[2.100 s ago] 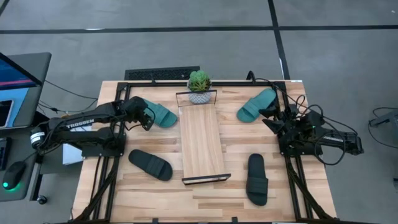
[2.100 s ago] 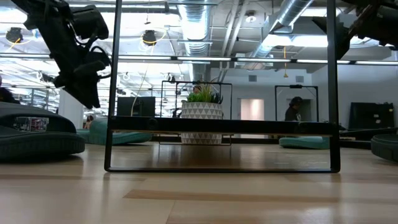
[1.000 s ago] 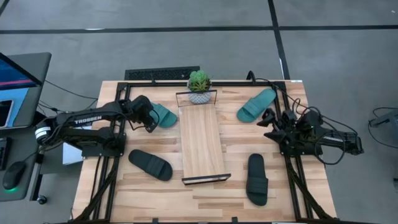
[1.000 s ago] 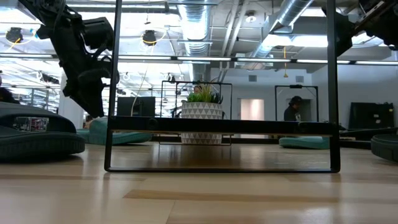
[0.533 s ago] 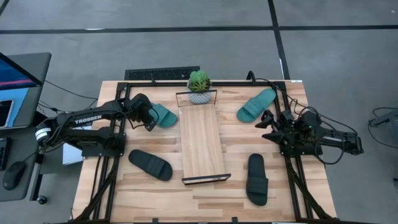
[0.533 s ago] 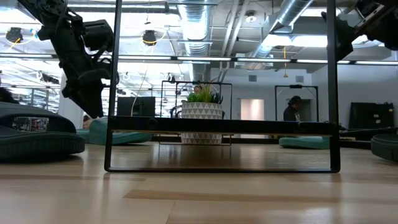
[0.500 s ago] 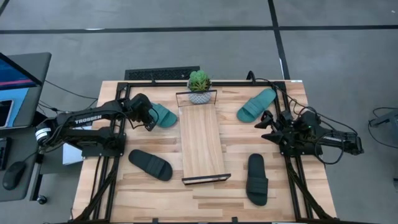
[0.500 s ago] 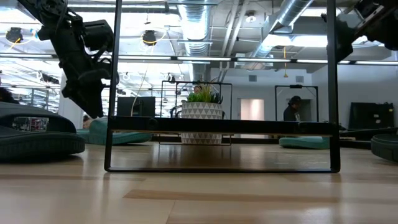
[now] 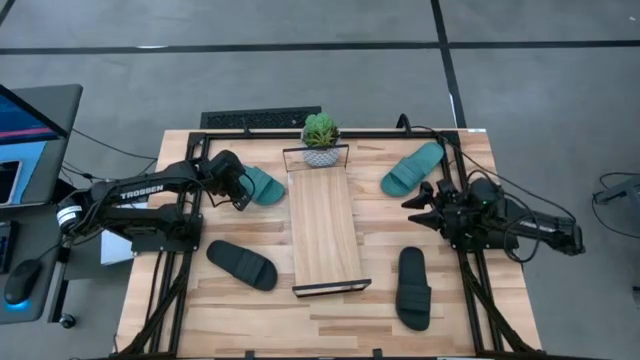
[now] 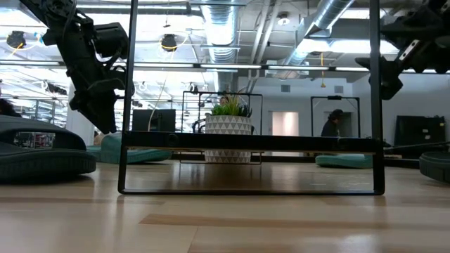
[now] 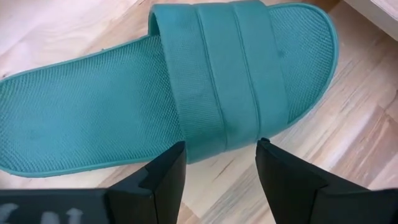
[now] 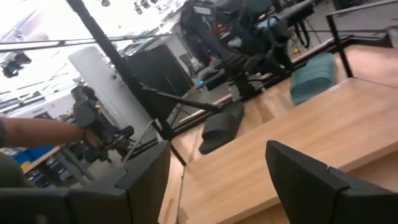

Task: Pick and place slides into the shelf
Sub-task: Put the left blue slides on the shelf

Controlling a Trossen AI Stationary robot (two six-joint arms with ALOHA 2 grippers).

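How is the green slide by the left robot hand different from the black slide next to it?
The teal slide is lighter and greener; the black slide is very dark. The teal slide lies near the plant end of the shelf, with the open left hand right over it; the black slide lies nearer the shelf's other end, with no hand close. Both rest flat on the table, left of the shelf.

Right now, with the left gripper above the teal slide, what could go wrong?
1. The open left gripper stands over the strap edge of the teal slide; a shallow grip on it may slip.
2. The potted plant stands at the shelf end nearest that slide; a carried slide could knock it.
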